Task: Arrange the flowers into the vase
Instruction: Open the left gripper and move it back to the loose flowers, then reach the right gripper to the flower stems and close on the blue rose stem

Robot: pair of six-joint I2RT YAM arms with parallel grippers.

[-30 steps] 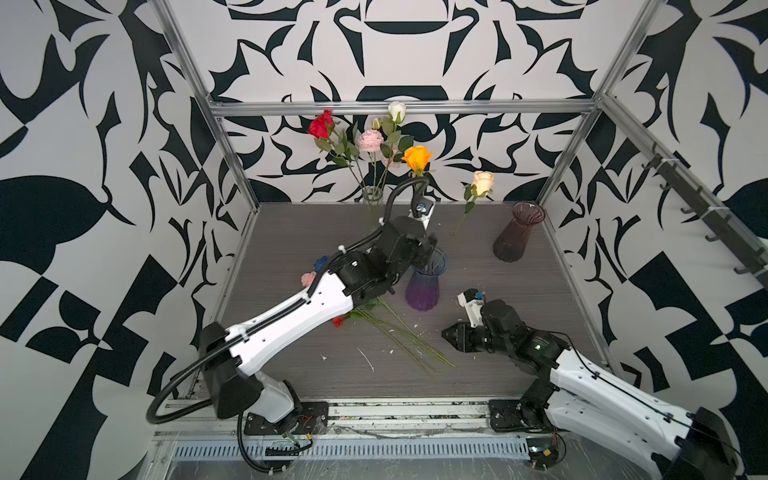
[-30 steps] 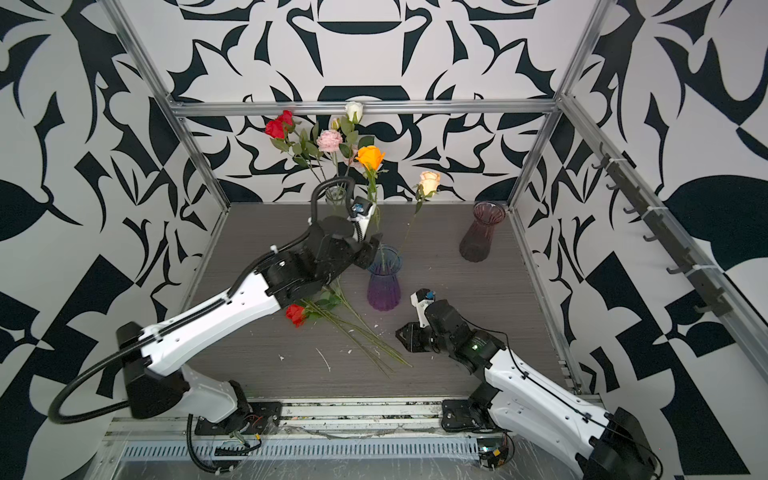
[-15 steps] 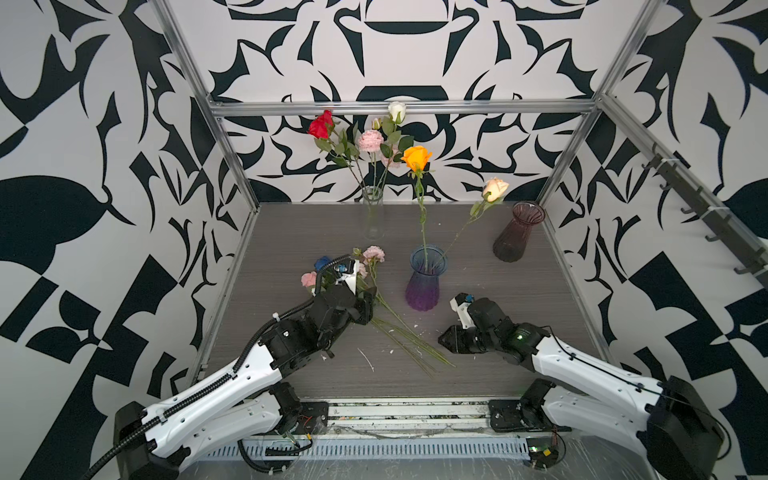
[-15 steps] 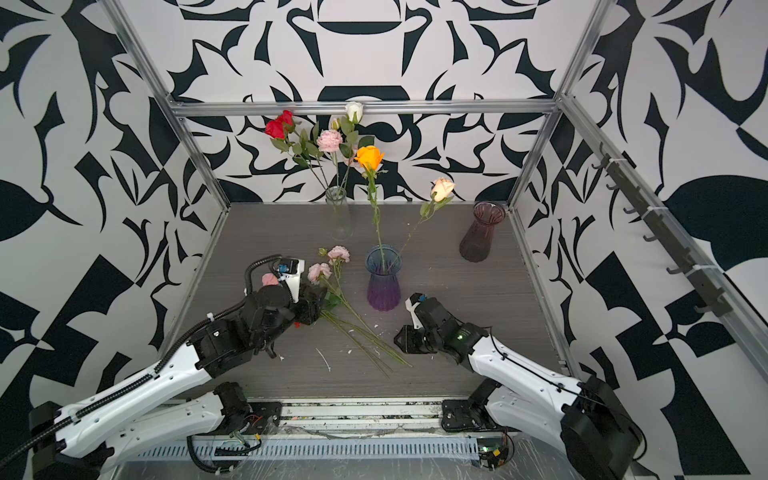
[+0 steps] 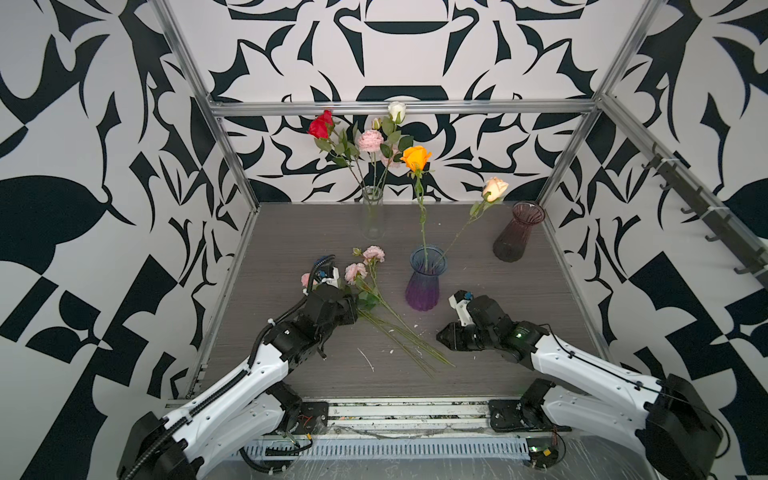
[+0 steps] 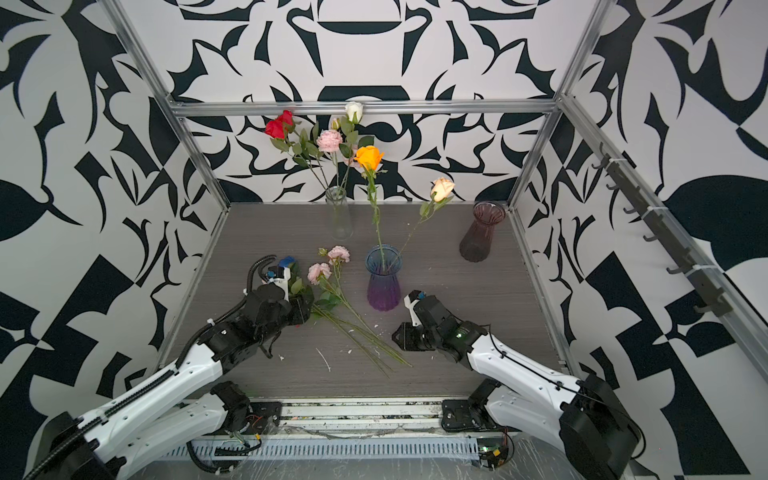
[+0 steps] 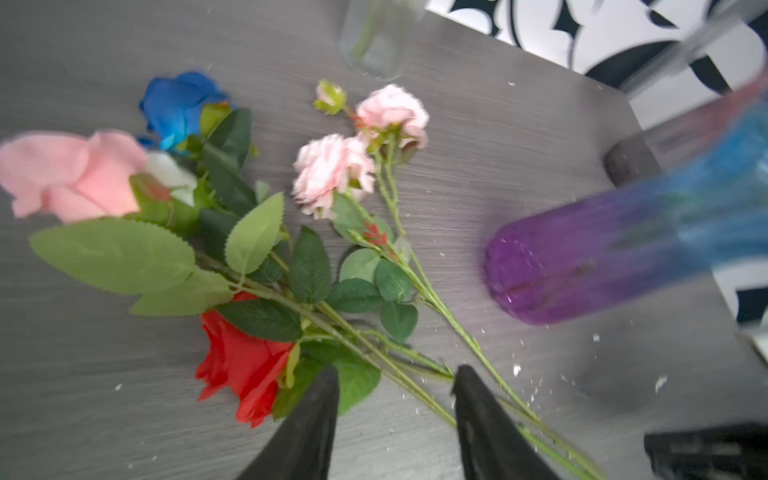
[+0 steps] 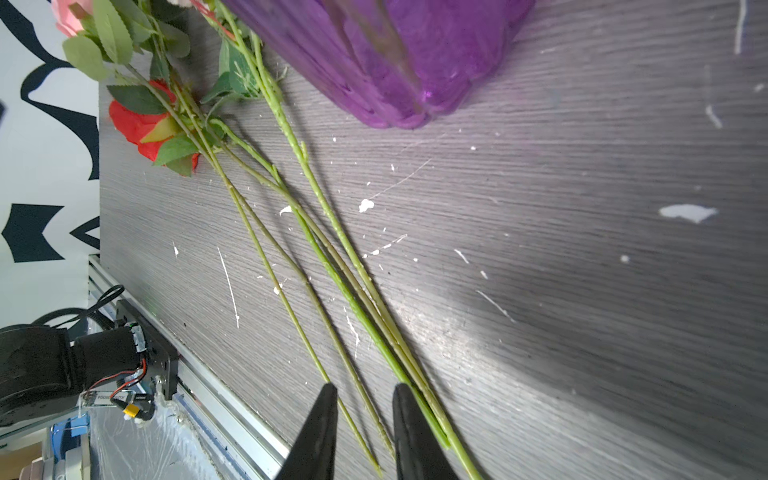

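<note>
Three vases (image 5: 517, 232) stand, the purple vase (image 5: 423, 286) holding two roses (image 5: 415, 158).

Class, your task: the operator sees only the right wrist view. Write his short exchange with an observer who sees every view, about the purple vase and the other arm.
Operator: What stands in the purple vase?
Observer: The purple vase holds an orange rose and a peach rose.
Operator: Where is the left gripper?
Observer: The left gripper is open over the loose stems, beside the red rose.
</note>
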